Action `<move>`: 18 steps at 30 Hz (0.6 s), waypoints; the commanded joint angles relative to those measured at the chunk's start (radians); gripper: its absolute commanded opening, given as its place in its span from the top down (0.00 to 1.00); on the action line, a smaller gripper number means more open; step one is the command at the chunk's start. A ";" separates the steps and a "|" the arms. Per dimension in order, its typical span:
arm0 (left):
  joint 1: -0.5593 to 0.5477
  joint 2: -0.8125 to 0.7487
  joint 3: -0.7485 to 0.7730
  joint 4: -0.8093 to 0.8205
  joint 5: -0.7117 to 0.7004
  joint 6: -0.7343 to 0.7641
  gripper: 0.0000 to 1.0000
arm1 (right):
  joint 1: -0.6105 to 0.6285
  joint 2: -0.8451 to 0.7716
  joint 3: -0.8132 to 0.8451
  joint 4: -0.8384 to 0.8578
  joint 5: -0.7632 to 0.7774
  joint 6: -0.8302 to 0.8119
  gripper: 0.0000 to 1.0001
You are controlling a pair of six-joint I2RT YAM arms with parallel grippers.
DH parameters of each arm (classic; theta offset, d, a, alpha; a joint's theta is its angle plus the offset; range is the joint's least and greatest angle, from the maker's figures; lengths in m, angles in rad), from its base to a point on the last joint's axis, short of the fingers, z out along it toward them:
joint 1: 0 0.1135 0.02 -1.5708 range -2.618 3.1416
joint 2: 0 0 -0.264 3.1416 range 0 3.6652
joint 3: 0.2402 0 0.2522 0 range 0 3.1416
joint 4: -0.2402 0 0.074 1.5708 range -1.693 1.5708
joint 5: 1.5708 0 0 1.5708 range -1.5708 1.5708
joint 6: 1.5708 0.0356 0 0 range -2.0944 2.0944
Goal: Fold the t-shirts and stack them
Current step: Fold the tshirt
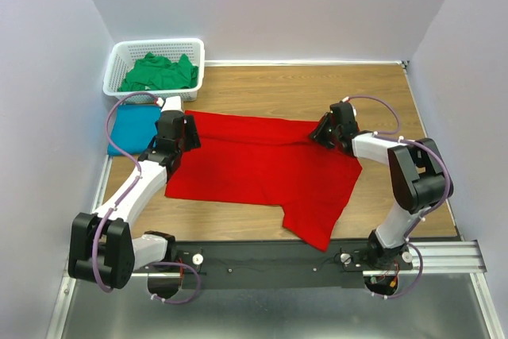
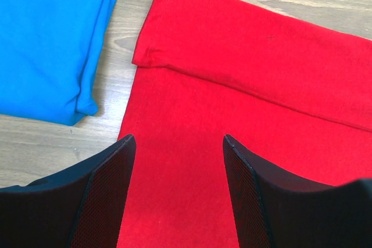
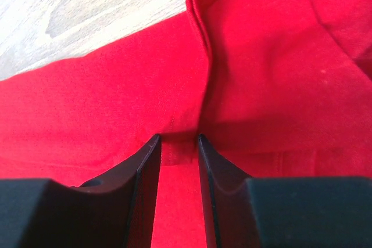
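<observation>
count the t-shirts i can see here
3: the red t-shirt spread out in the middle, the blue t-shirt folded to its left, the green t-shirt crumpled in the white basket; more may be hidden under it.

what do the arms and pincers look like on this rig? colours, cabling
The left arm and right arm: white links, black joint housings, a lilac cable looped along each. The left pincer and right pincer: two black wedge-shaped fingers, mesh texture visible on the left's.
</observation>
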 commanded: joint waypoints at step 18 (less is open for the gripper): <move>-0.001 0.003 0.027 -0.007 0.009 0.014 0.31 | -0.004 -0.024 -0.024 0.033 -0.074 -0.013 0.90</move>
